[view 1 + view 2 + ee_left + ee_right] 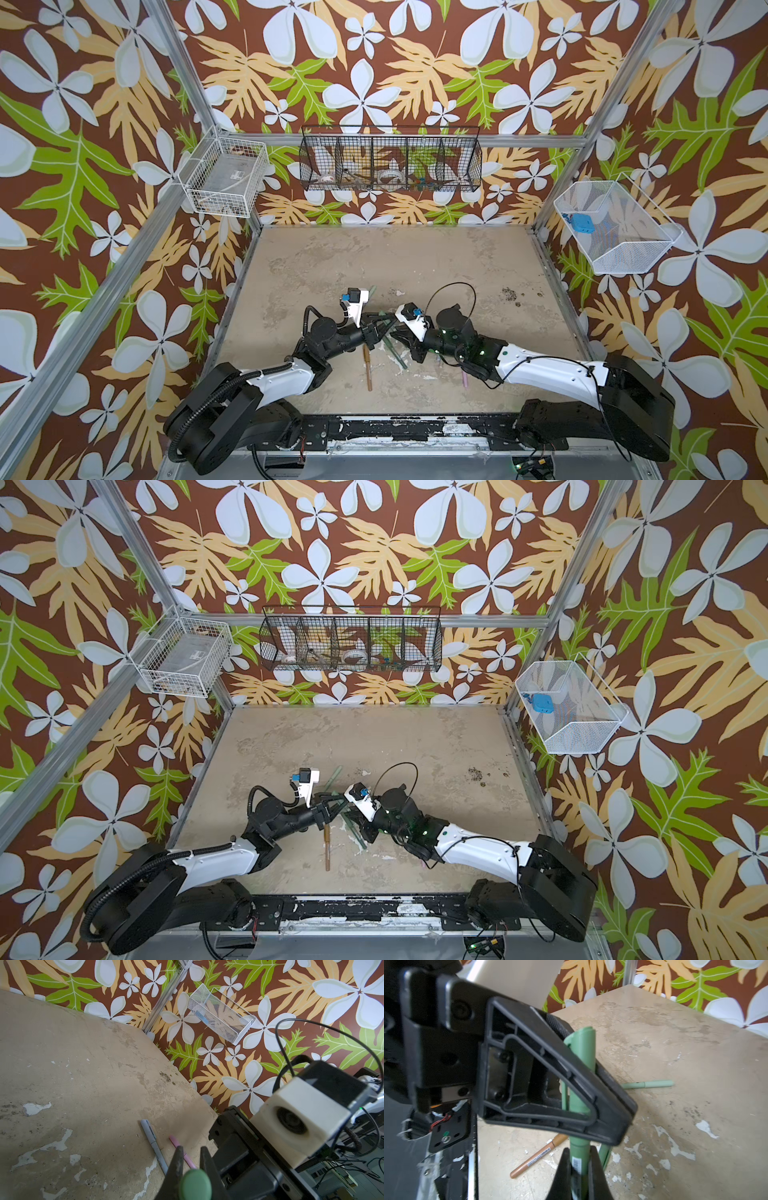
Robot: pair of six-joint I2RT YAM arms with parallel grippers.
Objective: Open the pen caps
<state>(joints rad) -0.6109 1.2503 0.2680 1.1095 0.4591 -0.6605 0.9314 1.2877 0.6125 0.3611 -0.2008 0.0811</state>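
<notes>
Lower centre in both top views, left gripper and right gripper meet. Left wrist view — its fingers pinch a sage green matte tube cap. Right wrist view — right fingers clamp the slim green pen body.

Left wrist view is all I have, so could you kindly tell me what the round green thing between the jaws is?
Observer: It is the cap end of a sage green plastic pen, clamped in the left gripper.
Operator: Is anything holding its other end?
Observer: Yes, the right gripper is shut on its barrel.
Operator: Does anything lie beneath them?
Observer: A brown plastic pen lies flat on the worn beige tabletop, close by.
</notes>
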